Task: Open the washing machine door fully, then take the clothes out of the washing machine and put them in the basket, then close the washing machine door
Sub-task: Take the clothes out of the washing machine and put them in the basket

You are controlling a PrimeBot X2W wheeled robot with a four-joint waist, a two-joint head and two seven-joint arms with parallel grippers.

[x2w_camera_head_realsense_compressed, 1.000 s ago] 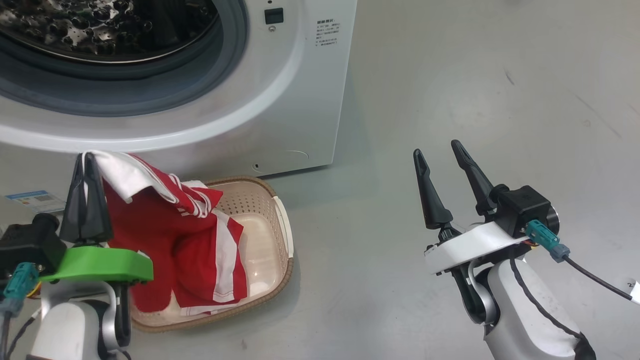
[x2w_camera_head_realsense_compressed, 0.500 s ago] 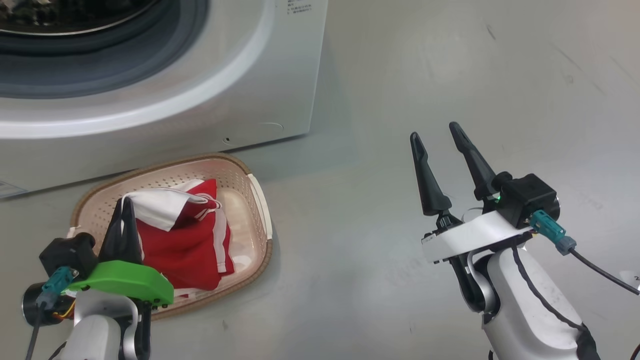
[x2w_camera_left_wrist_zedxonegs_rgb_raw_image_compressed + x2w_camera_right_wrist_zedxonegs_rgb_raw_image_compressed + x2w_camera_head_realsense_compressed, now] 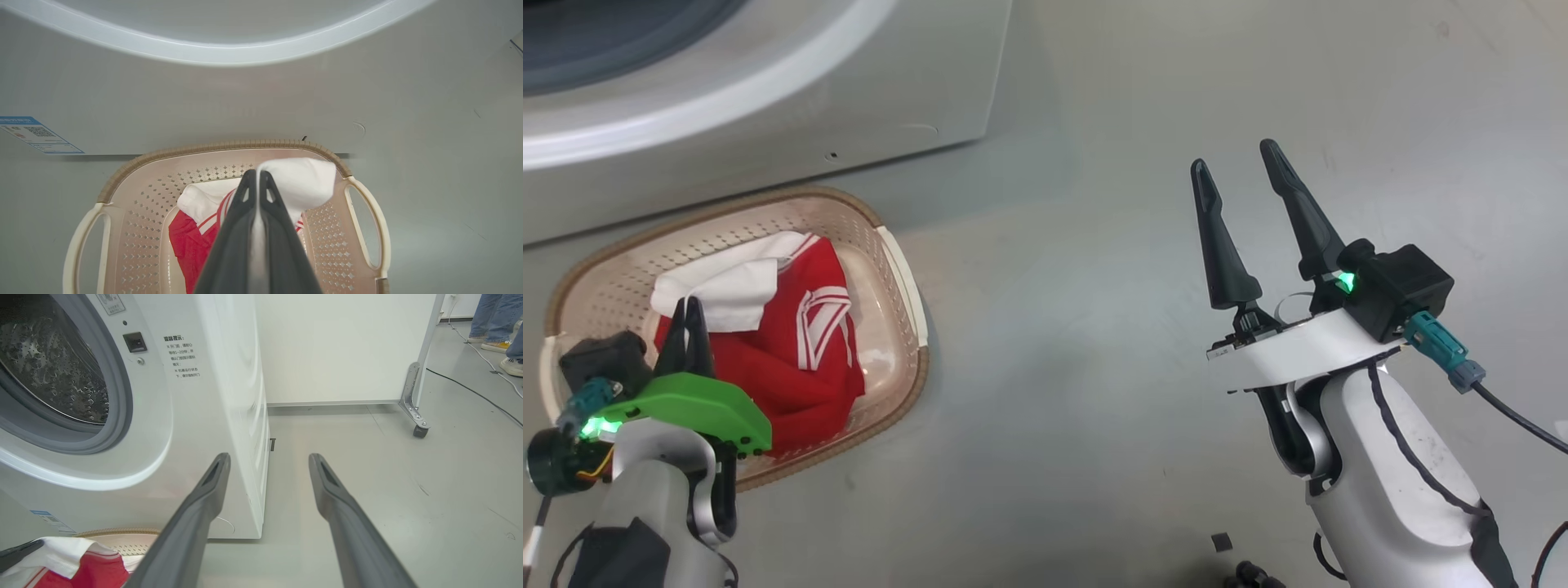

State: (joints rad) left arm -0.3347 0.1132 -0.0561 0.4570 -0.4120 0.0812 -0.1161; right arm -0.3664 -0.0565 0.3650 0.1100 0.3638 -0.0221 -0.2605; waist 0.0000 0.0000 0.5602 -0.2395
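Note:
The cream basket (image 3: 894,269) stands on the floor in front of the white washing machine (image 3: 768,98). Red clothes (image 3: 800,359) with white stripes and a white panel lie heaped inside it. My left gripper (image 3: 690,314) hangs over the basket's near side, shut on the white part of the clothes (image 3: 302,183). In the left wrist view its tips (image 3: 257,174) pinch that white fold above the basket (image 3: 224,146). My right gripper (image 3: 1235,157) is open and empty over bare floor to the right. The drum mouth (image 3: 53,375) stands open. The washing machine door is out of view.
A white panel on a caster (image 3: 421,430) stands behind the machine's right side, and a black cable (image 3: 470,390) runs over the floor there. A person's feet (image 3: 496,345) are at the far right. A blue label (image 3: 36,134) is stuck low on the machine.
The head camera has tilted down, so the machine slid up and out. My left gripper has come down with the clothes, which now rest in the basket. The right gripper stays open.

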